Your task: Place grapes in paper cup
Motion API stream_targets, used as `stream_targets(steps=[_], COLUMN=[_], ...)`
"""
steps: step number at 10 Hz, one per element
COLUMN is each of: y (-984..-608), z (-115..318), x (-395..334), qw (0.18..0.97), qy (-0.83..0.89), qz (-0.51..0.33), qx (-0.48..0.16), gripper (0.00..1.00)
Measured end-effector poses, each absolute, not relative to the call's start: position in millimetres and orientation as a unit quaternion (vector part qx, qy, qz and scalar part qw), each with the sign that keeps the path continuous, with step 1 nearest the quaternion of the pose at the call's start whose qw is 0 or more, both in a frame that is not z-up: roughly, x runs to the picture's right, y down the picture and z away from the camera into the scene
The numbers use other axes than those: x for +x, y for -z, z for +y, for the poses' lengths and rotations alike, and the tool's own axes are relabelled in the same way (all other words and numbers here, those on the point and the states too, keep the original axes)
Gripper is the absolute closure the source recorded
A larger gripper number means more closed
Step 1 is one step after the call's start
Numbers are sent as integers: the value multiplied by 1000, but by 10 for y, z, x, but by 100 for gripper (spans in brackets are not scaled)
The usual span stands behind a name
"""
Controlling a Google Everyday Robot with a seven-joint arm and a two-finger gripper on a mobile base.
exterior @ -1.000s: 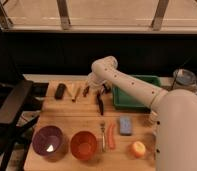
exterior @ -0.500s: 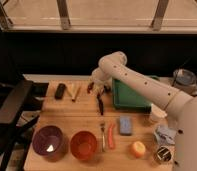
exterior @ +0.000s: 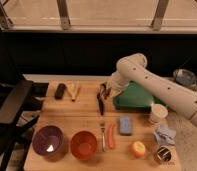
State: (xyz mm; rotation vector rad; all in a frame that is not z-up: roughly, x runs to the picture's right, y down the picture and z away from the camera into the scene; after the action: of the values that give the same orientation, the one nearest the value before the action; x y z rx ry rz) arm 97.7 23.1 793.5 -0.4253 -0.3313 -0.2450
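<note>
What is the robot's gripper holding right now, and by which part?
The gripper, beside the green tray, looks shut on the grapes; which part of the bunch cannot be told.

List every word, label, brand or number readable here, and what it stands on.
No text can be read.
Can, front right: a pale logo mark, too blurred to read.
Paper cup: no print seen.
Gripper, beside the green tray: no marking legible.

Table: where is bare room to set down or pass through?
Bare wood between the purple bowl and the black block behind it, and between sponge and paper cup. Crowded around the fork, the can corner, and the tool, where the shut gripper hangs beside the green tray.
</note>
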Motion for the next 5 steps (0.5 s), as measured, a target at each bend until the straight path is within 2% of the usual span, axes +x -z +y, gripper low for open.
stream_targets(steps=[5], y=[-7660], z=[365], x=[1750], qw=[957], qy=[47], qz=[-61], qx=[-280], gripper=[100])
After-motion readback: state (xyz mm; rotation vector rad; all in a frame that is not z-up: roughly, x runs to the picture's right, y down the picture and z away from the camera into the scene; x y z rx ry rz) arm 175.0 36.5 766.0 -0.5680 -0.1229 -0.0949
